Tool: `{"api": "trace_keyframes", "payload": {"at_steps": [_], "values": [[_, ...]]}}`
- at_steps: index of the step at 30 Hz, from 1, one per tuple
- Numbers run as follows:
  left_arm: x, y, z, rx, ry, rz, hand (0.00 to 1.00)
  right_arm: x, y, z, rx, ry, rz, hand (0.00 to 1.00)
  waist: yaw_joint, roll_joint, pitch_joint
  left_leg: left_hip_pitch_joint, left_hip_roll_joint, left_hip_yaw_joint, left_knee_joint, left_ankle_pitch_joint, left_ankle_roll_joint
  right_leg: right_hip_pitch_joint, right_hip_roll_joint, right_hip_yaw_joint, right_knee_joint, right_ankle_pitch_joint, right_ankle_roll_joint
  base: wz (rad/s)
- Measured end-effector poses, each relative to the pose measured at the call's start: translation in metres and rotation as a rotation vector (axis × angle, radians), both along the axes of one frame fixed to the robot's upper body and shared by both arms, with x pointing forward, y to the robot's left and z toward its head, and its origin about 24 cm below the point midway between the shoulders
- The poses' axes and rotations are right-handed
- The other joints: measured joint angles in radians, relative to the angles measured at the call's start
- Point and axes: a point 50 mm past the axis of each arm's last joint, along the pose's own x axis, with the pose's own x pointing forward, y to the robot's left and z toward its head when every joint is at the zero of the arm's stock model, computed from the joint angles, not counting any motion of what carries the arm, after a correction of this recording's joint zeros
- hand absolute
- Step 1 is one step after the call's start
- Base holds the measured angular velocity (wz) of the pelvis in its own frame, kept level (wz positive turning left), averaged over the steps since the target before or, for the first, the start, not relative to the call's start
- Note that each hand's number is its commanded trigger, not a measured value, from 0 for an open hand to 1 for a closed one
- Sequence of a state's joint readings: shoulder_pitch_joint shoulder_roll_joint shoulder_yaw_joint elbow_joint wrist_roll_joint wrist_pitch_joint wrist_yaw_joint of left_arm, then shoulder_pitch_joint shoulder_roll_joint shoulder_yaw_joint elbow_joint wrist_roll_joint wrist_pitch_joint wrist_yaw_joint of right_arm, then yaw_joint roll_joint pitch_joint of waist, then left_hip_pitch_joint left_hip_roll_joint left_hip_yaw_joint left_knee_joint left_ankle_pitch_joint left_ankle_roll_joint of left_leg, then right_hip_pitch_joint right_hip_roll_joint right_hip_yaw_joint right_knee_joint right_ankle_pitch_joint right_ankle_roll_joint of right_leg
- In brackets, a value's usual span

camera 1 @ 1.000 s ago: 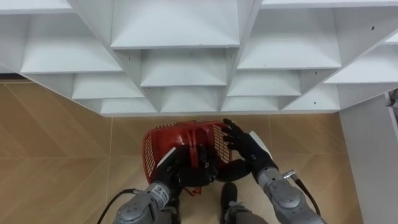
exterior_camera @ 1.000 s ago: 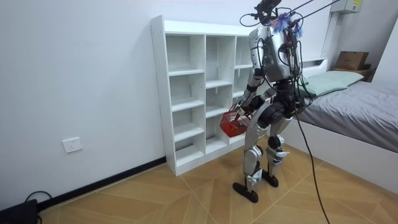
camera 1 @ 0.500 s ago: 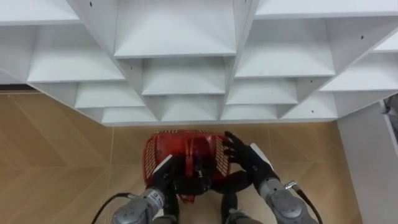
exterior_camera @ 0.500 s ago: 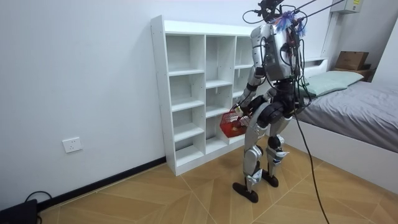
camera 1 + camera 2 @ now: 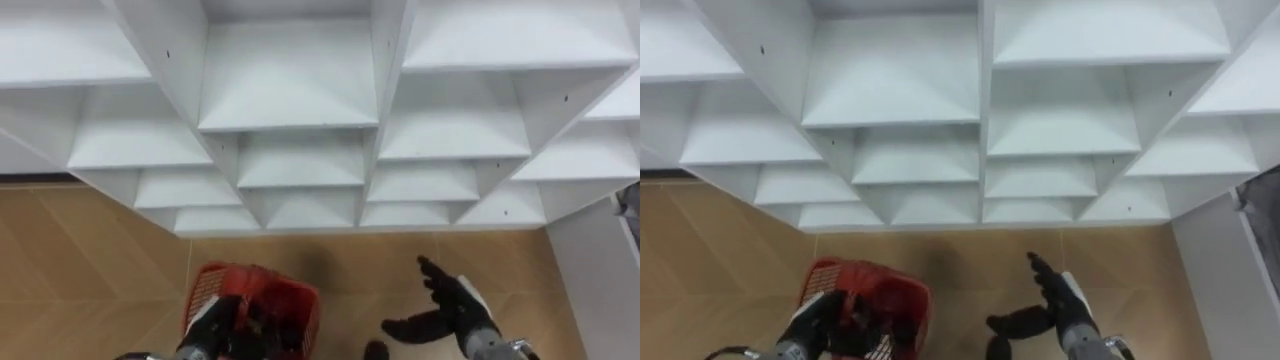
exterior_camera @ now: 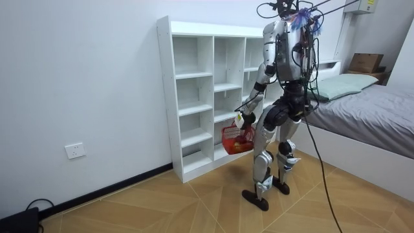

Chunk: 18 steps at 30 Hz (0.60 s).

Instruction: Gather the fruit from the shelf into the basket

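Left hand [image 5: 212, 322] is curled round the handle of the red basket [image 5: 265, 292], which hangs low at the robot's left side. Right hand [image 5: 457, 300] is free, fingers straight and spread, thumb out, above the wooden floor [image 5: 90, 240] and apart from the basket. Can't tell what's inside the basket. Robot stands upright facing the white closet [image 5: 290, 90], close to its lower shelves, with a bed [image 6: 369, 116] on the room view's right.
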<state>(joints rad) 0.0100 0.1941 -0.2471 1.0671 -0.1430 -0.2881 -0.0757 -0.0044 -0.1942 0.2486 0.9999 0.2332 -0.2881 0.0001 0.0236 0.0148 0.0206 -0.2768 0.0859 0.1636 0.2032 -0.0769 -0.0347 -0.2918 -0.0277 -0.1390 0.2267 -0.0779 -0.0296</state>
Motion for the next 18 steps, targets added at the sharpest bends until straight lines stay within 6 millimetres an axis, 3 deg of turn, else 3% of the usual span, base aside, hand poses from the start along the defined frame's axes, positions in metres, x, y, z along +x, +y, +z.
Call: {"api": "trace_keyframes", "payload": {"at_steps": [5,9,18], "values": [[-0.032,0.014,-0.009,0.032,0.067,0.128,1.00,-0.028,-0.019,-0.007,0.020,0.046,-0.191,0.00,-0.021,-0.010,-0.0087,0.086,-0.010,-0.001,-0.041,-0.003,-0.002,0.076,-0.003,0.004,-0.024,-0.013,0.009,0.01],[-0.049,0.019,-0.013,0.064,0.113,0.178,1.00,-0.048,-0.021,-0.013,0.013,0.087,-0.254,0.00,-0.023,-0.023,-0.0144,0.149,-0.011,0.001,-0.045,-0.020,-0.002,0.144,-0.002,0.007,-0.044,-0.020,0.015,0.00],[-0.067,0.019,-0.017,0.040,0.146,0.294,1.00,-0.071,-0.029,-0.019,0.057,0.134,-0.389,0.00,-0.022,-0.029,-0.0173,0.242,-0.012,0.021,-0.054,-0.046,-0.003,0.223,0.000,0.027,-0.058,-0.037,0.023,-0.06]]}}
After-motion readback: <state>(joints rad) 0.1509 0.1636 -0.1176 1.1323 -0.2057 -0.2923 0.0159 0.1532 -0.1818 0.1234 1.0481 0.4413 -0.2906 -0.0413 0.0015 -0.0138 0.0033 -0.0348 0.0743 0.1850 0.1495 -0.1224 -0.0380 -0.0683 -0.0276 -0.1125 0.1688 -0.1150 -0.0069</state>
